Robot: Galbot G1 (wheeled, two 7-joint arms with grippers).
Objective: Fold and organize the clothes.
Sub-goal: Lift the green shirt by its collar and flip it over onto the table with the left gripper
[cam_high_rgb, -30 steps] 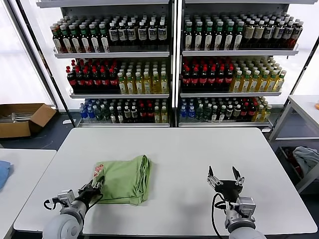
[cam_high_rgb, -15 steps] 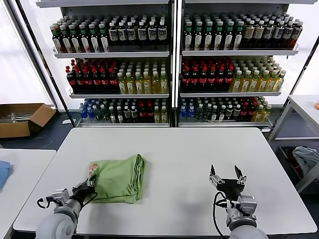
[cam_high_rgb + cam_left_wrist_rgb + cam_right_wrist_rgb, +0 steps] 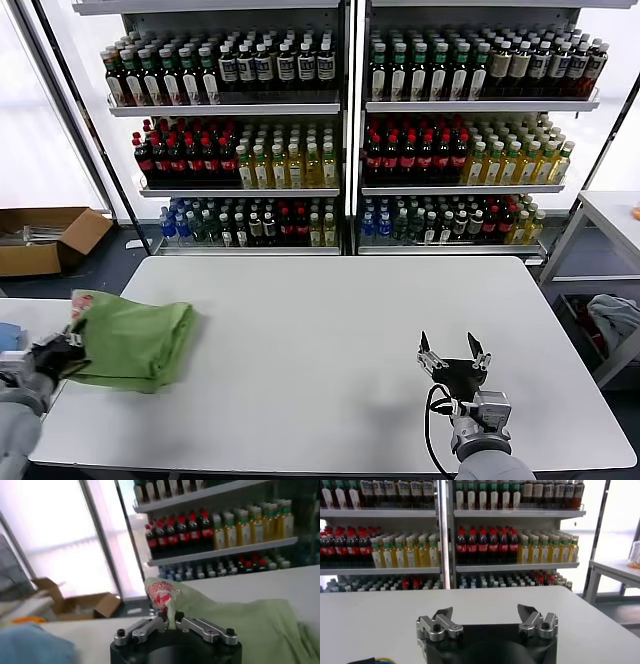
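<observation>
The clothes, a folded light green shirt (image 3: pixel 135 340) with a red-and-white print at one corner, lie at the far left edge of the white table (image 3: pixel 340 330). My left gripper (image 3: pixel 62 352) is shut on the shirt's left edge. In the left wrist view the green fabric (image 3: pixel 250 625) is pinched between the closed jaws of that gripper (image 3: pixel 171 620), the red print (image 3: pixel 161 591) just beyond them. My right gripper (image 3: pixel 452 352) hovers open over the table's front right, nothing between its fingers; the right wrist view shows it (image 3: pixel 485 615) above bare table.
A second white table (image 3: pixel 30 315) adjoins on the left, with a blue cloth (image 3: pixel 8 335) on it. Shelves of bottles (image 3: pixel 340 130) stand behind. A cardboard box (image 3: pixel 45 235) sits on the floor at left. Another small table (image 3: pixel 610 215) stands at right.
My left gripper has closed on the shirt and dragged it left across the table, from left of centre to the table's left edge. The right arm has stayed put.
</observation>
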